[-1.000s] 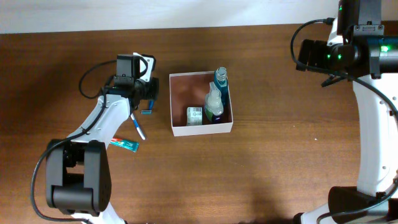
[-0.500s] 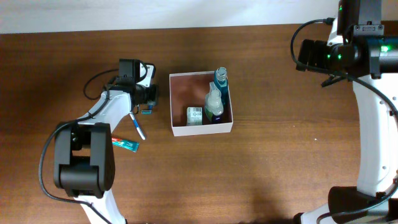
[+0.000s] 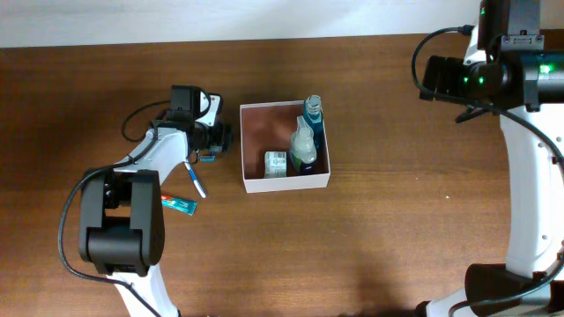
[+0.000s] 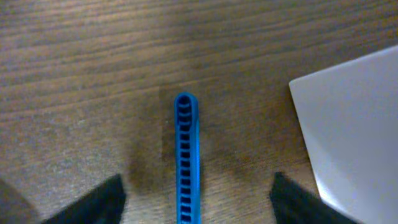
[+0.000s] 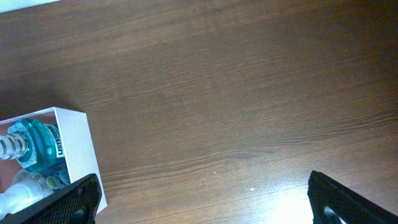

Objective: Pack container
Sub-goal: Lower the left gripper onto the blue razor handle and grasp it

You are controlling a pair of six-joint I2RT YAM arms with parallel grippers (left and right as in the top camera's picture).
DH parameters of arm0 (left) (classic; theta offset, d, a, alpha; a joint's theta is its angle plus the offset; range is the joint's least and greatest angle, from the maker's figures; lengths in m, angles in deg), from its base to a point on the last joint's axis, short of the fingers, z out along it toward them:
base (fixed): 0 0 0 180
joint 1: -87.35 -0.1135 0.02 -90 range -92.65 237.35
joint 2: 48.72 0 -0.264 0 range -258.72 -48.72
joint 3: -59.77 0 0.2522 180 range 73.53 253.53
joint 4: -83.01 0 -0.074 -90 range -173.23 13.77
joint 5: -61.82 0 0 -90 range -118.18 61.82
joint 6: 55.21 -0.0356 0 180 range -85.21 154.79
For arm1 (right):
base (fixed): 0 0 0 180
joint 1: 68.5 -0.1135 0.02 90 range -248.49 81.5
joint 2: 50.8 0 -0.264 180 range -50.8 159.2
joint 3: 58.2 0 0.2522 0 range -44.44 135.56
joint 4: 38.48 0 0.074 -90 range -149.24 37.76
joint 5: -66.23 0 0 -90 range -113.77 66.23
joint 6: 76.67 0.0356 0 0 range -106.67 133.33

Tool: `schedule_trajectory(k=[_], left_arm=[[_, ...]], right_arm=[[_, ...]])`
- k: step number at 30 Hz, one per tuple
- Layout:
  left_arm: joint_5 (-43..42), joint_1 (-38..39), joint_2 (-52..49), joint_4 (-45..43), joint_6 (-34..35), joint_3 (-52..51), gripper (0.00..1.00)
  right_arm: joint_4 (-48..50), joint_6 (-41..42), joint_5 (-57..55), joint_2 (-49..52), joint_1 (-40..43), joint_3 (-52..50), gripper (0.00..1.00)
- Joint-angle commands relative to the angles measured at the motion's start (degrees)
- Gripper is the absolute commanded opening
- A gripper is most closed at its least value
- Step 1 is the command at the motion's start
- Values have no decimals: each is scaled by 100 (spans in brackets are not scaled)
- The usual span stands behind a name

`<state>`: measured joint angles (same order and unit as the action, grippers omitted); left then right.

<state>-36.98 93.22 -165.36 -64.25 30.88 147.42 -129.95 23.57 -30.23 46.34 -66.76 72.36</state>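
The container (image 3: 286, 183) is a white-walled box with a reddish-brown inside at mid table. It holds a blue mouthwash bottle (image 3: 313, 109), a clear bottle (image 3: 302, 141) and a small white box (image 3: 276, 163). My left gripper (image 3: 218, 139) hovers just left of it, open. In the left wrist view a slim blue ridged object (image 4: 186, 155) lies on the wood between the spread fingers (image 4: 102, 199) of the gripper (image 4: 198, 182), touching neither, with the container's white wall (image 4: 354, 124) at right. My right gripper (image 5: 205, 199) is open over bare wood, right of the container's corner (image 5: 78, 155).
A toothbrush (image 3: 194, 180) and a toothpaste tube (image 3: 176, 204) lie on the table left of the container, beside a small blue piece (image 3: 208, 158). The right arm (image 3: 480, 75) is raised at the far right. The table's back edge meets a white wall.
The left gripper has moved down toward the table, and its jaws have spread wider. The right arm has not moved.
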Motion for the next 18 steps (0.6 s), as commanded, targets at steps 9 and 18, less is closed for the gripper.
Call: schedule_trajectory(k=[9,18], left_arm=[[-79,-13,-68,146,-44,116,65],[-13,-13,-122,144,-44,116,50]], right_arm=[[13,-28,-70,9,22,11,99],[13,-28,-68,9,22,11,99]])
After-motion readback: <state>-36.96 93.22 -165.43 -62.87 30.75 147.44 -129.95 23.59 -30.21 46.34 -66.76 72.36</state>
